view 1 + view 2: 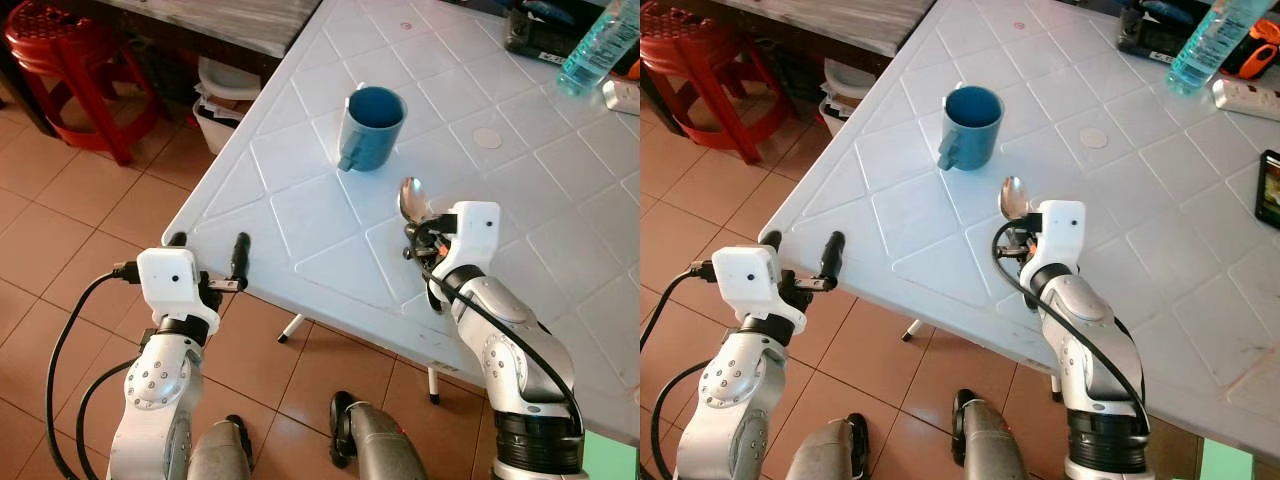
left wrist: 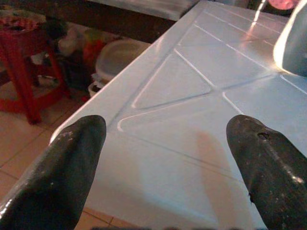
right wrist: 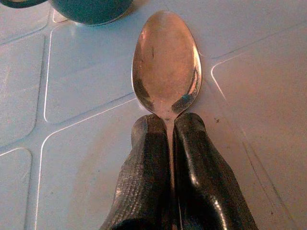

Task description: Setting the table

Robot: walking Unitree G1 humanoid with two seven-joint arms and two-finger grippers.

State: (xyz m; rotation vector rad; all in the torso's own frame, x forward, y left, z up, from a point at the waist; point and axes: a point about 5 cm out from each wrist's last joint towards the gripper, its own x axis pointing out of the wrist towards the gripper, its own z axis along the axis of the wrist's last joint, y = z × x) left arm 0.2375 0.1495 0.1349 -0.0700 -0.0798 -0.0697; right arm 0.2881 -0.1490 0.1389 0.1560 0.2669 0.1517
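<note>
Left gripper, fingers spread and empty, is at the table corner. Right gripper, clamped on the spoon neck, holds its bowl just short of the blue mug. Step in hand: placing the spoon; next, lowering it beside the mug, then releasing.

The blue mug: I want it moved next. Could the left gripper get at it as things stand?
Probably yes: the left gripper is open at the table's corner, and bare table lies between it and the blue mug.
</note>
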